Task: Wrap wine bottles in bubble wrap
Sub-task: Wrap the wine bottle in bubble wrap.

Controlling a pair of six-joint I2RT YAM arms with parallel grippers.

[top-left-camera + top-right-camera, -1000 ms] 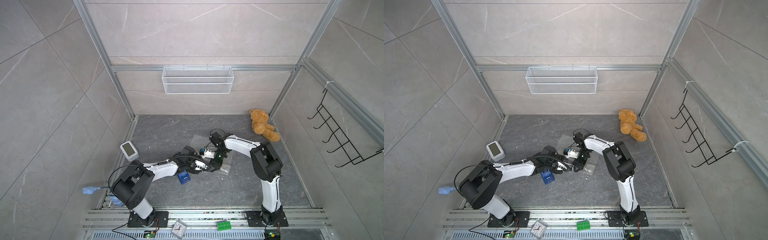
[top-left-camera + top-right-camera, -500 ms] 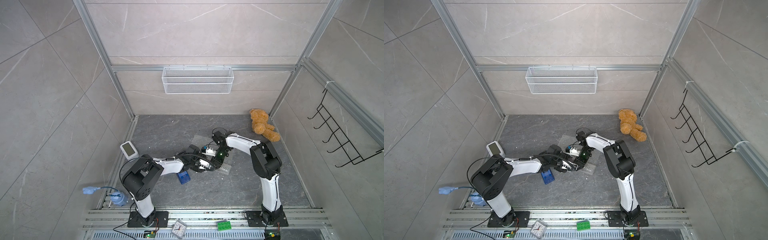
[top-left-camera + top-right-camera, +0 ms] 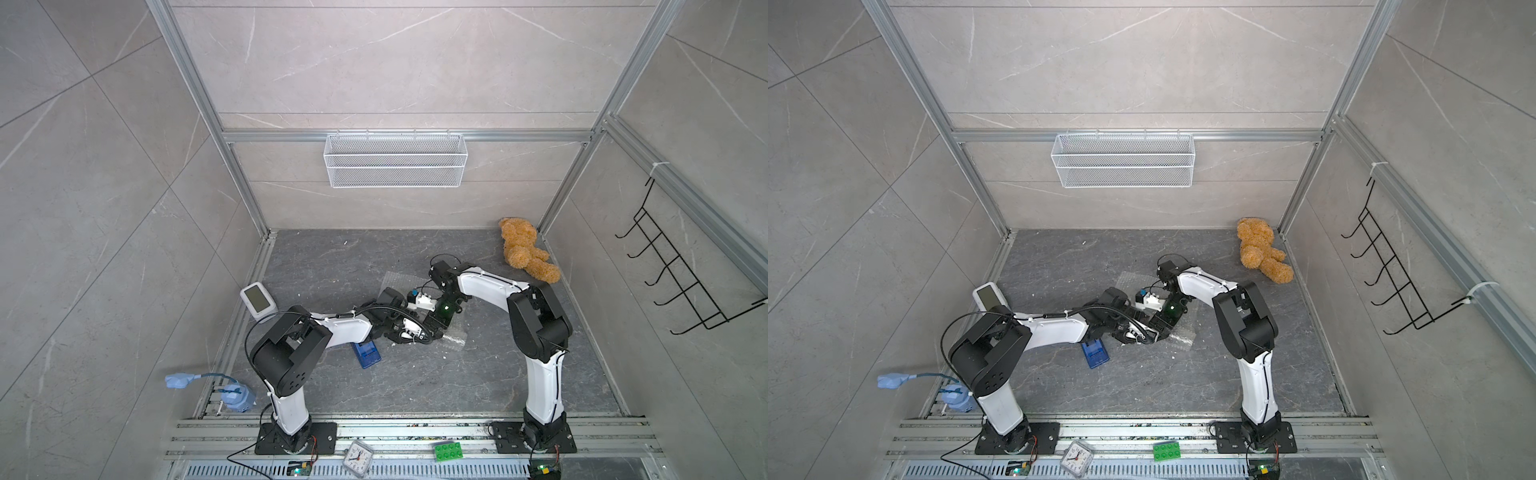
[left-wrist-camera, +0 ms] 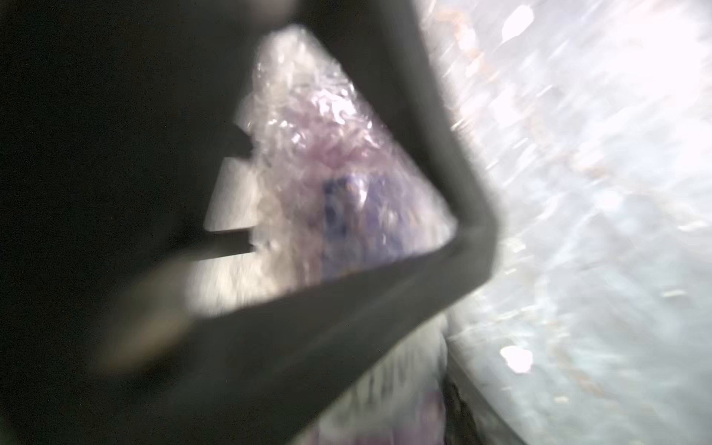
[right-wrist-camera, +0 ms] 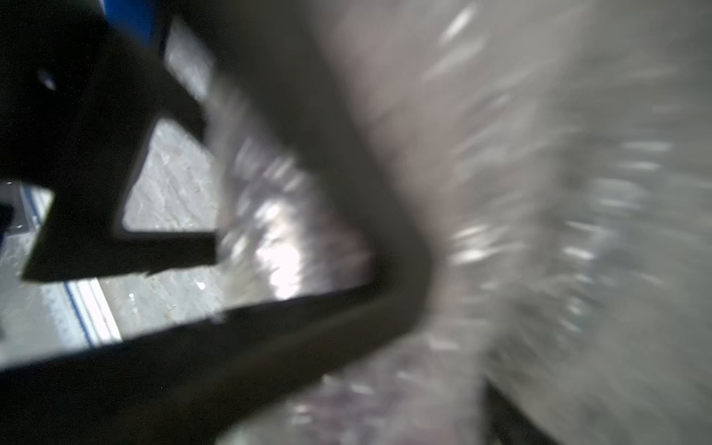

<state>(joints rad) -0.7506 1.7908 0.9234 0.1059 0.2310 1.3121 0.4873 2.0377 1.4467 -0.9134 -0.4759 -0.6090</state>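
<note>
Lately the left arm has swung its shoulder inward and reaches further toward the middle of the surface; the right arm has barely shifted. Both wrist views smear with motion.

- Left tool and right tool meet nose to nose at centre, over the bubble wrap.
- In the left wrist view the wine bottle shows purple through a layer of wrap, framed by that tool's finger.
- Both tools stand spread; which is wider, and whether either is closing or opening, I cannot tell; both are too blurred.
- Judgement: rolling is under way and the bottle is at least partly covered. Loose sheet trails toward 4 and 11 o'clock.

Count:
- one bottle
- one sheet
- two tools
- one blue tape dispenser, 8 o'clock of the tools
- one teddy bear, 2 o'clock
- one wire basket, 12 o'clock
</note>
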